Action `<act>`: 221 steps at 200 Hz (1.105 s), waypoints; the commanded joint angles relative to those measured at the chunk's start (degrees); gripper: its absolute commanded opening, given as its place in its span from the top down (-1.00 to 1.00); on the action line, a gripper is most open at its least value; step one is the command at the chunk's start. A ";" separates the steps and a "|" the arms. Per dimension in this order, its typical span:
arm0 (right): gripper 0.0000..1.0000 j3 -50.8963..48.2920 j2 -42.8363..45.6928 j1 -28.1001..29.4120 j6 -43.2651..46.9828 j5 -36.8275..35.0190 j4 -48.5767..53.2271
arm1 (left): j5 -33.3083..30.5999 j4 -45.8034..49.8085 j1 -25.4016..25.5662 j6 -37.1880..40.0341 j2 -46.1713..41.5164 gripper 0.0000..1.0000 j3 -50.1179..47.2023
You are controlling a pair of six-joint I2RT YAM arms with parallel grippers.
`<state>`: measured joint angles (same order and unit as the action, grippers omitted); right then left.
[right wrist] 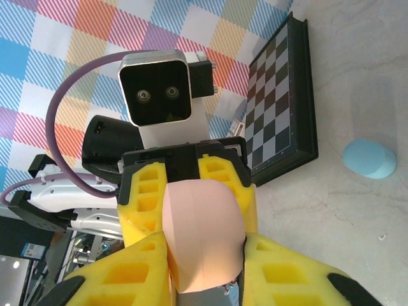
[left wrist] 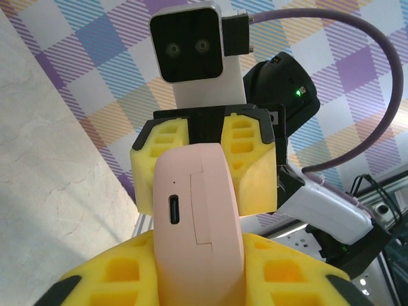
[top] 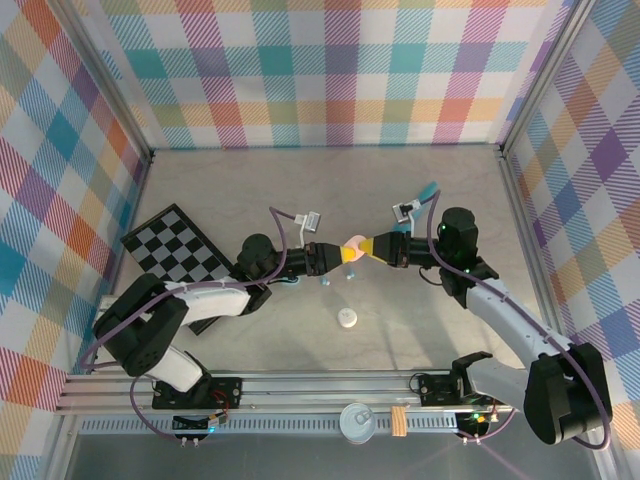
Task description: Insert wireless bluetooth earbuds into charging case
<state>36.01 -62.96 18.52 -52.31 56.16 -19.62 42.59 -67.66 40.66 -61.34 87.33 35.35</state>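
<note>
1. Tabletop [top: 420,330]: pale, marble-look, with plaid walls on three sides.
2. Checkerboard [top: 172,242]: black and white, lies flat near the tabletop's left edge and is turned diagonally. The left arm covers its near corner.
3. Left gripper [top: 345,253]: reaches in from the left over the middle of the tabletop. Its yellow fingers [left wrist: 115,280] are clamped on the pink charging case.
4. Right gripper [top: 364,246]: reaches in from the right, tip to tip with the left one. Its yellow fingers [right wrist: 127,280] are also pressed on both sides of the same case.
5. Pink charging case [top: 353,245]: pebble-shaped, lid closed, held off the tabletop between the two grippers above the middle. The port end shows in the left wrist view.
6. White round piece [top: 347,320]: on the tabletop between the case and the near edge, apart from both grippers.
7. Pale blue rounded piece [right wrist: 370,159]: on the tabletop just below the left gripper, and too small to tell what it is.
</note>
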 commanded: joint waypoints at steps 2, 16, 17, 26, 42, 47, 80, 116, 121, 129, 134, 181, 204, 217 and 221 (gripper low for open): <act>0.57 2.03 -0.32 1.12 -1.31 0.75 -1.67 | -1.82 -5.40 0.43 -1.26 0.91 0.07 0.61; 0.63 2.26 -0.32 0.46 -3.24 -1.11 -0.84 | -4.31 -3.29 0.22 1.82 -0.77 -0.36 -0.59; 0.63 2.24 -0.32 0.37 -3.37 -1.26 -0.81 | -4.47 -3.15 0.17 2.18 -0.99 -0.39 -0.70; 0.63 2.32 -0.32 -0.53 -5.16 -2.90 -0.27 | -6.48 0.55 0.03 5.76 -3.17 -0.61 -1.52; 0.68 2.52 -0.20 -2.20 -7.39 -5.55 1.93 | -10.38 10.06 0.00 15.64 -8.35 -0.93 -2.20; 0.70 2.60 -0.21 -2.62 -8.16 -6.06 2.74 | -12.15 13.26 0.12 19.27 -10.15 -1.00 -2.38; 0.66 1.94 -1.10 -4.06 -16.94 -5.62 -0.13 | -23.34 20.46 1.80 48.40 -18.10 -0.99 -5.95; 0.65 2.20 -2.95 -4.11 -25.13 -4.15 -3.45 | -30.61 16.91 4.08 67.03 -15.26 -0.99 -6.54; 0.65 1.85 -2.92 -4.18 -26.98 -4.06 -4.74 | -30.91 15.92 4.40 69.74 -14.38 -0.99 -6.52; 0.65 1.60 -2.75 -4.11 -28.94 -4.17 -6.09 | -30.81 14.98 4.68 72.09 -13.00 -0.99 -6.15; 0.65 1.45 -2.59 -4.13 -29.99 -4.30 -6.74 | -30.63 14.36 4.68 72.55 -12.19 -0.99 -5.69; 0.65 0.81 -1.38 -4.04 -34.25 -5.01 -9.97 | -29.50 9.56 5.29 71.80 -5.34 -0.89 -0.73; 0.65 0.06 -2.02 -3.95 -35.59 -4.66 -12.92 | -28.75 5.18 5.52 70.17 -2.91 -0.85 0.41; 0.65 -0.36 -2.60 -3.85 -36.91 -4.44 -15.08 | -28.39 1.23 5.56 68.64 -1.30 -0.78 0.67; 0.65 -0.38 -2.73 -3.85 -37.10 -4.42 -15.35 | -28.23 0.35 5.55 68.33 -0.87 -0.76 0.82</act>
<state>36.51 -65.52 14.59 -86.24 51.00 -28.84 13.61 -57.34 45.89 7.73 84.36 34.35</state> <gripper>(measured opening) 0.207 0.907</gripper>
